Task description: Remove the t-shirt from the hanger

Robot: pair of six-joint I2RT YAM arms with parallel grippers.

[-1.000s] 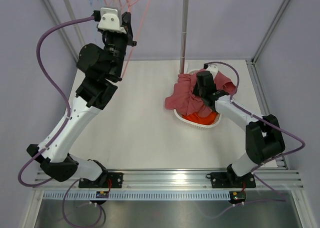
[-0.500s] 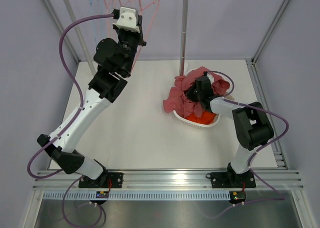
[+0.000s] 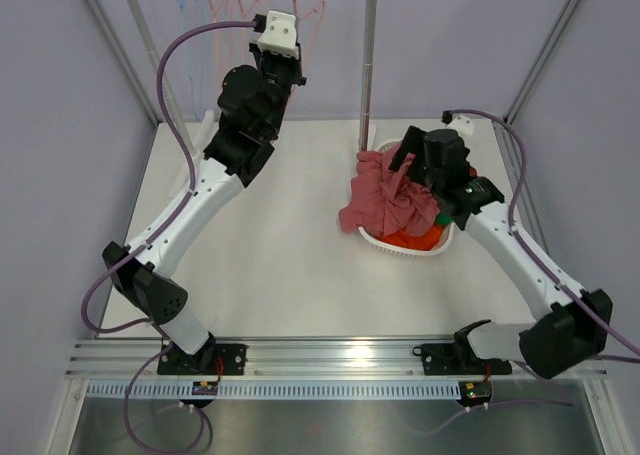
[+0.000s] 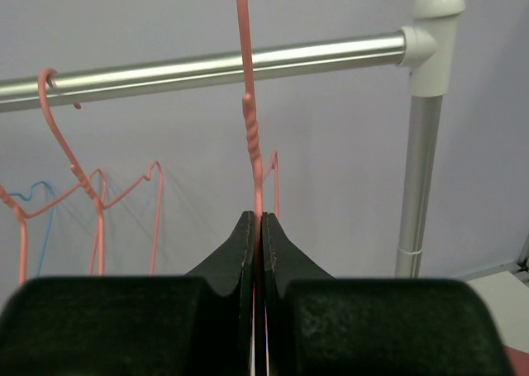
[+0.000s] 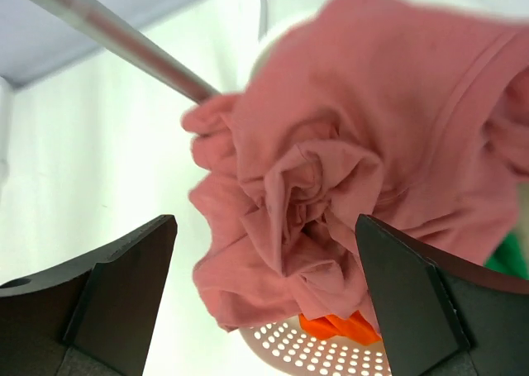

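Left wrist view: clamping the left gripper [image 4: 258,223] tight on the wire of a pink hanger [image 4: 248,128], holding it upright across the rail [image 4: 207,64]. Hovering the right gripper [image 5: 264,221] just above the t-shirt [image 5: 331,161], fingers spread wide apart, gripping nothing. Lying crumpled in the white basket [image 3: 405,252] over orange cloth [image 5: 331,325], spilling past the rim toward the table [image 3: 280,255], well apart from the hanger.
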